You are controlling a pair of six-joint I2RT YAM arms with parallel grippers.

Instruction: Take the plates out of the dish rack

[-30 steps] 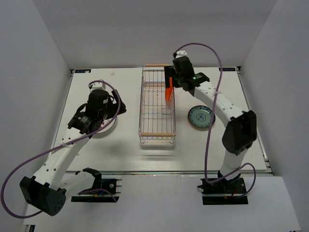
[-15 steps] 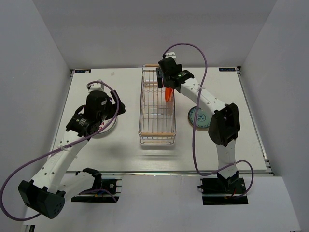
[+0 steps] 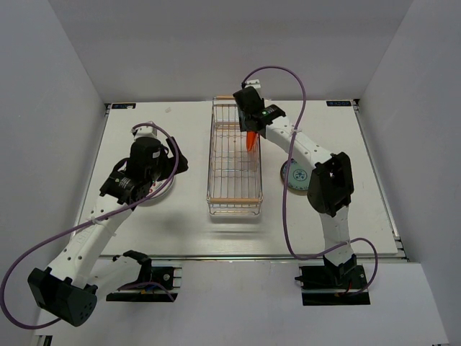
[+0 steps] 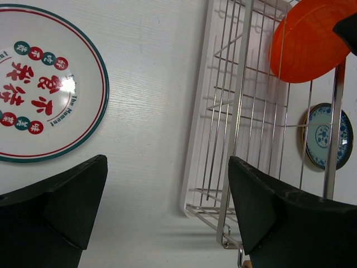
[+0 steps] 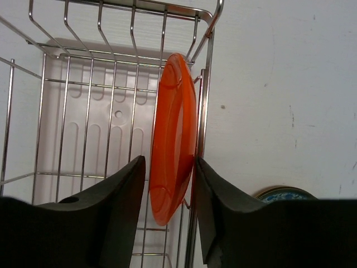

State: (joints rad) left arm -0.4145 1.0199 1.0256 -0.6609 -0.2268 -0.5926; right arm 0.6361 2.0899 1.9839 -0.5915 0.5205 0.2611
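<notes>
One orange-red plate [image 3: 251,139] stands on edge in the far right of the silver wire dish rack [image 3: 210,162]. My right gripper [image 3: 249,128] reaches down over it. In the right wrist view the fingers straddle the orange plate [image 5: 174,134]: the right finger touches its rim beside the rack's side wire [image 5: 202,128], and the left finger stands a sliver away. My left gripper [image 4: 167,184] is wide open and holds nothing, hovering between a white plate with red marks [image 4: 50,84] and the rack [image 4: 240,111].
A small blue-patterned plate [image 3: 297,175] lies flat on the table right of the rack, under my right forearm. The white plate [image 3: 155,194] lies left of the rack, partly hidden by my left arm. Wooden bar handles [image 3: 234,200] cap the rack's ends.
My right gripper swung left over the rack, came down around the orange plate and narrowed its jaws. The left arm barely moved and stayed open.
</notes>
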